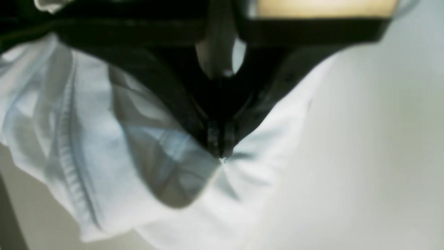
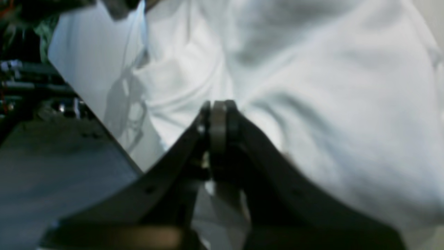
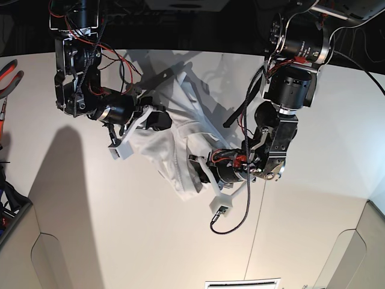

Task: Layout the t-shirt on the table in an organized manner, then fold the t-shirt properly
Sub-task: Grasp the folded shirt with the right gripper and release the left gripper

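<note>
Left wrist: left gripper (image 1: pixel 220 154) jaws pinched on a fold of the t-shirt (image 1: pixel 104 139).
Right wrist: right gripper (image 2: pixel 218 107) jaws closed, touching white cloth; grip uncertain.
Base: shirt bunched between both arms on the bench (image 3: pixel 120 241).

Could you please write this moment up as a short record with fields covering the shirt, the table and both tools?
t-shirt: white, bunched and wrinkled, not laid flat, between the two arms
table: white tabletop, thin dark seam at its near right
left tool: shut, pinching a fold of the t-shirt
right tool: shut, tips against the cloth; the blur hides whether cloth lies between them
fold status: not begun, shirt not yet spread out
image quality: both wrist views blurred
</note>
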Controlling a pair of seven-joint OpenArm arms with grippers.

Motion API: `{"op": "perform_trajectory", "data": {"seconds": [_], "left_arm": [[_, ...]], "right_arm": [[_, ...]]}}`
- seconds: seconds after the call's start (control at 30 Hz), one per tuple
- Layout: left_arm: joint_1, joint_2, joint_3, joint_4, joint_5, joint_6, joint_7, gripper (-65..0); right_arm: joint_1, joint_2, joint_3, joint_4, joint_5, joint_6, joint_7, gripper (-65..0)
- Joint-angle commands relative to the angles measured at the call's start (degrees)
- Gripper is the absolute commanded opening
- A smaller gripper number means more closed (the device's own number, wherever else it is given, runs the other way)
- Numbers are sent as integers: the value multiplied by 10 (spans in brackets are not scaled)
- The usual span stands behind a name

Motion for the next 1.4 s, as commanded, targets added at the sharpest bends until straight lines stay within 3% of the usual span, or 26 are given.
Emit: {"op": "perform_trajectory", "data": {"seconds": [0.0,0.47,0.53,0.6,0.67,0.77,0.87,1.07,1.37], "left_arm": [[-26,-4,-1,8,-2,8,-5,-650],[-58,-8,-1,90,-5,6,103,-650],[-58,-16,-1,100,10,7,102,-554],[-58,-29,-1,107,20,7,92,-488],[-58,-42,-1,108,30,11,75,-484],[-59,-60,-2,108,48,44,63,-484],[-59,-81,-2,108,65,57,63,-484],[-45,-126,-2,108,77,85,64,-484],[-34,-139,-2,108,75,86,46,-484]], "right_arm": [[7,2,0,22,7,5,-2,-650],[10,-2,-1,152,7,5,42,-650],[10,-14,-6,152,2,5,57,-650],[10,-31,-22,151,-17,5,72,-650],[12,-43,-48,148,-55,5,104,-650],[41,-56,-100,123,-147,2,135,-650],[88,-59,-153,62,-212,-24,136,-650],[149,-58,-192,-42,-302,-123,146,-650],[150,-54,-192,-125,-349,-132,167,-650]]}}
